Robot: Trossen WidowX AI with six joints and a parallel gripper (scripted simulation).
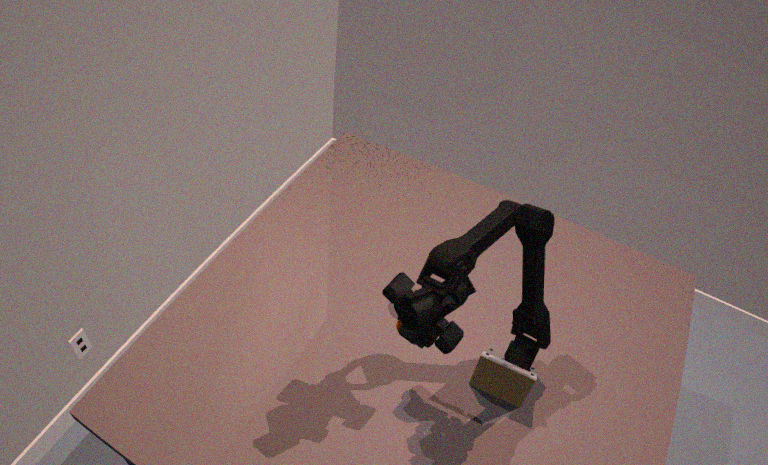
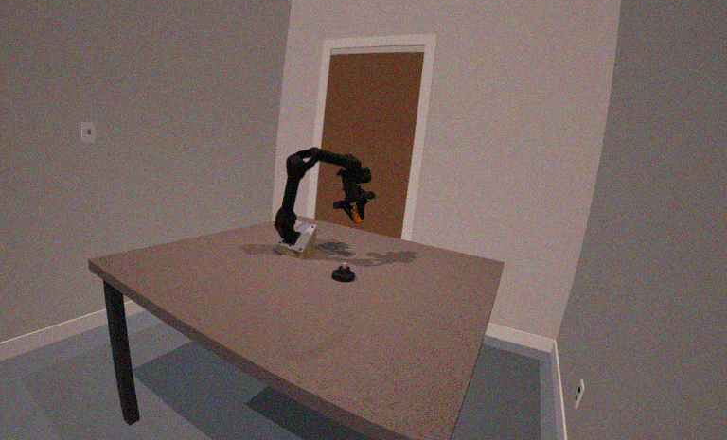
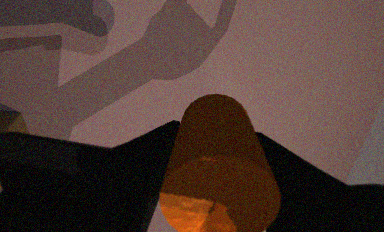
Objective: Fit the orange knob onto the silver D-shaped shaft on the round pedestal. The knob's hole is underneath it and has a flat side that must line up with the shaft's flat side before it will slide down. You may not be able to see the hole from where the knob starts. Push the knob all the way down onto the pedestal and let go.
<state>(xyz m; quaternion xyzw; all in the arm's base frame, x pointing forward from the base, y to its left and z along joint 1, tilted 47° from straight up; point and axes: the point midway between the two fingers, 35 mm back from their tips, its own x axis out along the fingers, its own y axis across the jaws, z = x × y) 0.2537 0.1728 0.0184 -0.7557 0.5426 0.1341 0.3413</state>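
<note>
The orange knob (image 2: 357, 215) (image 3: 220, 142) is held high above the table, tilted a little in the exterior view. My gripper (image 2: 355, 212) (image 3: 215, 134) is shut on it, with one dark finger on each side in the wrist view. Only a sliver of the knob (image 1: 399, 325) shows beside the gripper in the top view. The round black pedestal (image 2: 343, 275) stands on the table, lower and nearer the camera than the knob in the exterior view. Its small silver shaft (image 2: 345, 266) points up; its flat side cannot be made out. The knob's hole is not visible.
The arm's base (image 1: 502, 379) (image 2: 297, 242) sits on the brown table (image 1: 283, 256) (image 2: 375, 317), left of the pedestal in the exterior view. Arm shadows lie across the table. The pedestal is not plainly visible in the top view or the wrist view.
</note>
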